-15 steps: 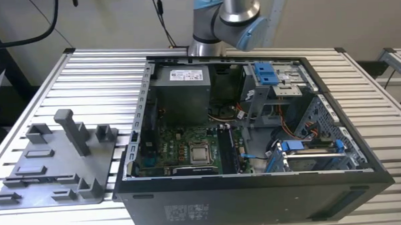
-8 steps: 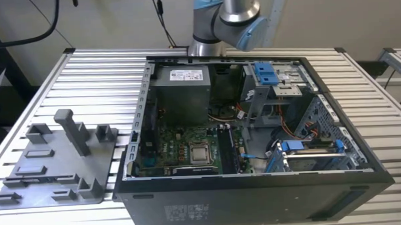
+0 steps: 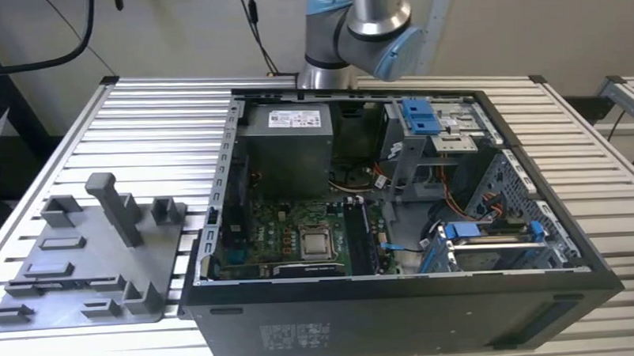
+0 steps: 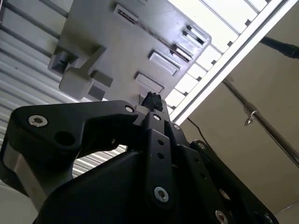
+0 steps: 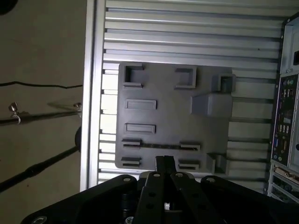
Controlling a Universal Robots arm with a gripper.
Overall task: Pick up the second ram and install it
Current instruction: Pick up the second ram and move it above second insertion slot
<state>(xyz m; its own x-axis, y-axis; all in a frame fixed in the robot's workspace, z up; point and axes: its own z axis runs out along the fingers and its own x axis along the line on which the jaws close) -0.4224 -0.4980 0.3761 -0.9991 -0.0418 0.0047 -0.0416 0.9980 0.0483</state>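
Second ram [image 5: 160, 146]: thin, dark, narrow memory board, a slim strip spanning 2 small blocks of the grey plastic holder plate [image 5: 163, 116].
Claw [image 5: 164, 164]: black, fingertips pressed together on nothing, above the plate near the ram.
Plate: on the ribbed metal tabletop [image 5: 187, 28], beside the open black computer case [image 3: 406, 317].

1. The holder plate [image 3: 77, 273] lies on the worktop [image 3: 156, 112], at the exterior view's left.
2. The open computer case [image 3: 406, 317] sits just beside it, at the exterior view's right.
3. My arm [image 3: 354, 26] rises behind the computer case.
4. In the first wrist view, my claw [image 5: 164, 163] hangs above the holder plate.
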